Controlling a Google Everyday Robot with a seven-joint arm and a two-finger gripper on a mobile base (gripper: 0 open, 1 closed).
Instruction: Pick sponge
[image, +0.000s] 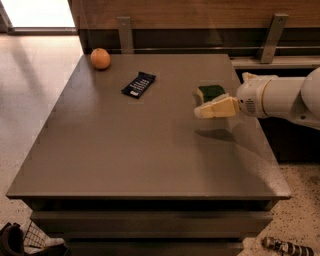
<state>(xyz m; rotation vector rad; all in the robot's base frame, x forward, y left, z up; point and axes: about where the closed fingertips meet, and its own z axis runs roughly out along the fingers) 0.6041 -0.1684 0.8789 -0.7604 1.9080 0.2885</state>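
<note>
- The desk (140, 150) is a wide grey-brown top, seen from its near edge looking toward the far edge, which runs along a wooden wall.
- The sponge (210, 92) is in the far half of the desk, close to the right edge, with its dark green scouring side facing up.
- The gripper (214, 106) is at the sponge. Its pale yellow body lies across the sponge's near side and hides the lower part of it.
- Whether the gripper is wide, narrow or closed on the sponge cannot be told. The sponge rests on the desk.
- The white arm (280, 97) reaches in over the right edge and runs roughly level toward the left.
- A soft shadow (216, 134) lies on the desk top just nearer than the gripper, so the gripper is above the surface and not pressed onto it.
- A dark blue candy-bar wrapper (138, 84) lies flat and at a slant in the far half, left of the middle and well apart from the sponge.
- An orange (100, 58) sits by the far-left corner, beyond the wrapper.
- A bottle-like object (282, 246) lies on the speckled floor below the near-right corner.
</note>
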